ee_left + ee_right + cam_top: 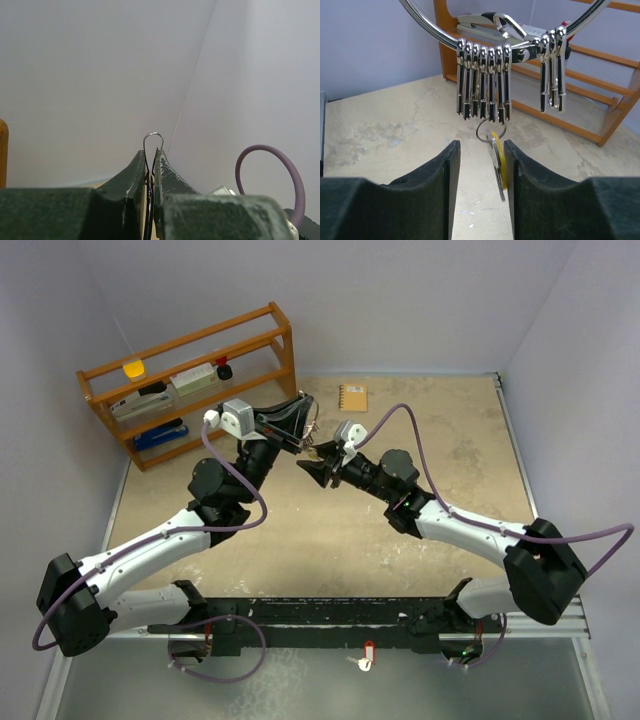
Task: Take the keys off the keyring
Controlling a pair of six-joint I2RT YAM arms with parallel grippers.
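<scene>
The keyring [427, 27] is a large silver loop carrying a row of several silver clips [482, 80]. It hangs in the air in front of the wooden rack. My left gripper [306, 426] is shut on the keyring; in the left wrist view a thin wire loop [153, 142] pokes out above the closed fingertips [161, 165]. From one clip hangs a small ring [487, 131] with a yellow-headed key [497, 160]. My right gripper [481, 145] is open, and this key hangs between its fingers, right next to the right-hand finger [520, 170]. In the top view the right gripper [312, 468] sits just below the keyring [314, 430].
A wooden rack [190, 380] with stationery stands at the back left, close behind the left gripper. A tan spiral notebook [353, 398] lies at the back of the table. A small red-and-white tag [368, 652] lies on the near ledge between the arm bases.
</scene>
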